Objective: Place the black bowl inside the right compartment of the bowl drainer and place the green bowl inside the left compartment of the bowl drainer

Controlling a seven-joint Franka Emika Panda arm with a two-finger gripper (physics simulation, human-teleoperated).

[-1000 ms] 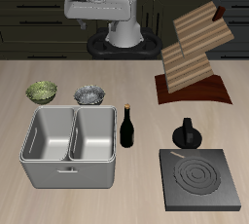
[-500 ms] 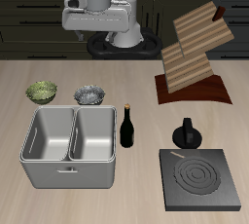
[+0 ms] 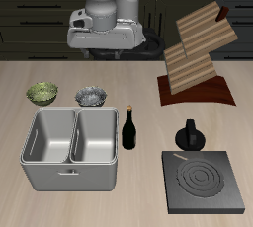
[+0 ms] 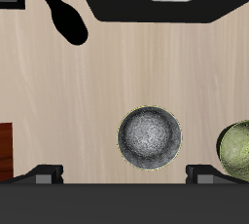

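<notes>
The black bowl [image 4: 150, 137] was dark grey with silvery speckles, the green bowl [image 4: 236, 150] olive with yellowish mottling, the bowl drainer [image 3: 71, 148] plain light grey, the worktop [image 4: 146, 72] pale woodgrain.

A light wooden table [image 3: 59, 73] with a fine lengthwise grain filled most of the exterior view, evenly lit, with no visible shadows under whatever stood on it. Beyond its far edge, from ten o'clock round to two o'clock, ran a row of dark cabinets [image 3: 30, 19], almost black, their fronts broken by thin pale horizontal lines. In the wrist view the same pale planks [image 4: 146, 72] showed close up, smooth and unmarked. No wall, window or floor could be made out; the surroundings behind the cabinets stayed in darkness.
</notes>
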